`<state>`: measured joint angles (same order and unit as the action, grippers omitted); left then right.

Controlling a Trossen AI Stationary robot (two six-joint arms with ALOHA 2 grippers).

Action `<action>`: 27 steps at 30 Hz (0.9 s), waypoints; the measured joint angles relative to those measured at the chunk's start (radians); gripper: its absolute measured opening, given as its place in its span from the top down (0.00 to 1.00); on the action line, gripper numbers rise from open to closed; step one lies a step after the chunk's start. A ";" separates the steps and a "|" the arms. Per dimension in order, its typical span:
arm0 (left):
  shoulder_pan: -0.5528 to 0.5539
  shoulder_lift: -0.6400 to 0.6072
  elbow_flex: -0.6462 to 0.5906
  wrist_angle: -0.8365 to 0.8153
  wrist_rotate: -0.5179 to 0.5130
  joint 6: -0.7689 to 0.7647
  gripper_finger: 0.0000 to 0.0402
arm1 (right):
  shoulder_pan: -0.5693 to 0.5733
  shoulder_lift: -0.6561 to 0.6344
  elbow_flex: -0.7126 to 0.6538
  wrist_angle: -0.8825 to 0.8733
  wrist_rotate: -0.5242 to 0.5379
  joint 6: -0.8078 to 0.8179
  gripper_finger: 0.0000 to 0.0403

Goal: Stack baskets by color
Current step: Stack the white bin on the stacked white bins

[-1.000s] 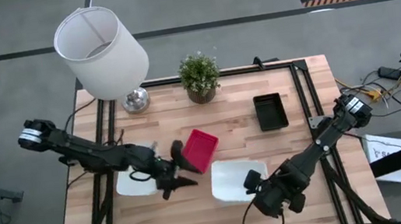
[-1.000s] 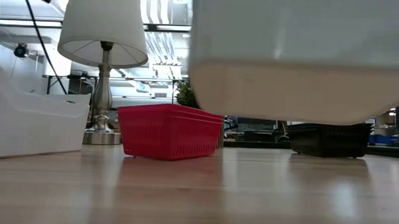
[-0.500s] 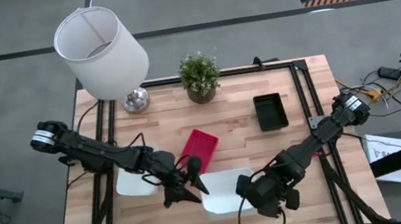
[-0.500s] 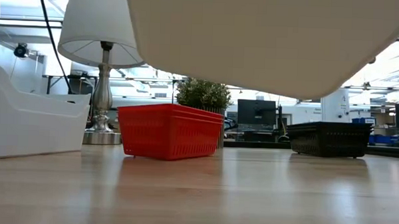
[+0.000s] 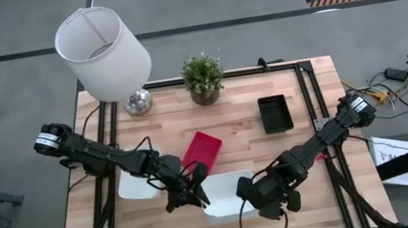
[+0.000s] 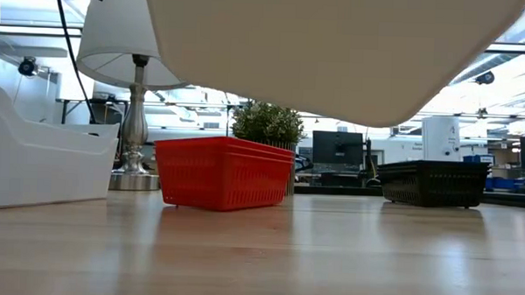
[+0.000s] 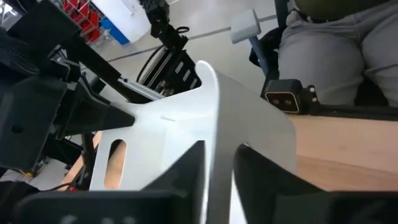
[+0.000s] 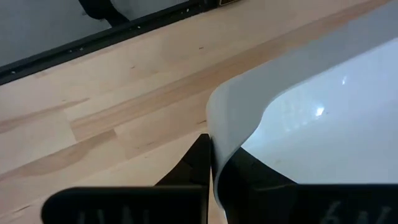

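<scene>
A white basket [image 5: 227, 193] hangs above the table's near middle, and its underside [image 6: 336, 54] fills the top of the low view. My right gripper [image 5: 256, 190] is shut on its right end. My left gripper [image 5: 201, 190] is closing on its left end. A second white basket [image 5: 135, 184] rests on its base on the table under my left arm. A red basket [image 5: 203, 152] stands on the table just beyond the held one. A black basket [image 5: 274, 113] sits at the far right. My left gripper has the white basket's left end wall [image 7: 214, 134] between its two fingers, one finger [image 7: 183, 180] on each face of the wall. It comes nearly level from the table's left. The basket is lifted clear of the table. My right gripper pinches the rim of the basket's right end wall [image 8: 217, 134], one finger [image 8: 199, 158] outside and the other inside. It slants down from the table's right. The basket hangs clear of the table, tilted.
A lamp with a big white shade [image 5: 104, 54] and a small potted plant [image 5: 203, 78] stand along the far edge. Bare wood lies at the near right and between the red and black baskets.
My right gripper has lifted the white basket off the table, tipped it and carried it toward the table's left. My left gripper has moved toward the basket's left end and is closing on its wall.
</scene>
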<state>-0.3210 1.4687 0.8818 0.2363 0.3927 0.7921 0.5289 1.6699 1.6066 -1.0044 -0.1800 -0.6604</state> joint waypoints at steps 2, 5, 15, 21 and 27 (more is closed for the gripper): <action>0.000 -0.002 -0.001 0.000 0.000 0.017 0.91 | 0.000 0.000 0.000 0.002 0.008 -0.004 0.98; 0.000 -0.003 0.002 -0.006 0.004 0.026 0.98 | 0.001 0.000 -0.001 0.017 0.008 0.012 0.98; -0.003 -0.004 0.000 -0.008 0.019 0.027 0.99 | -0.017 0.000 -0.002 0.066 0.016 0.093 0.91; -0.013 -0.005 0.000 -0.008 0.022 0.026 1.00 | -0.023 0.000 -0.002 0.075 0.025 0.136 0.75; -0.021 -0.005 0.006 -0.007 0.013 0.025 1.00 | -0.033 -0.013 0.005 0.025 0.035 0.200 0.65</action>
<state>-0.3425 1.4639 0.8876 0.2291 0.4061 0.8171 0.4960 1.6569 1.6121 -0.9789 -0.1450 -0.4605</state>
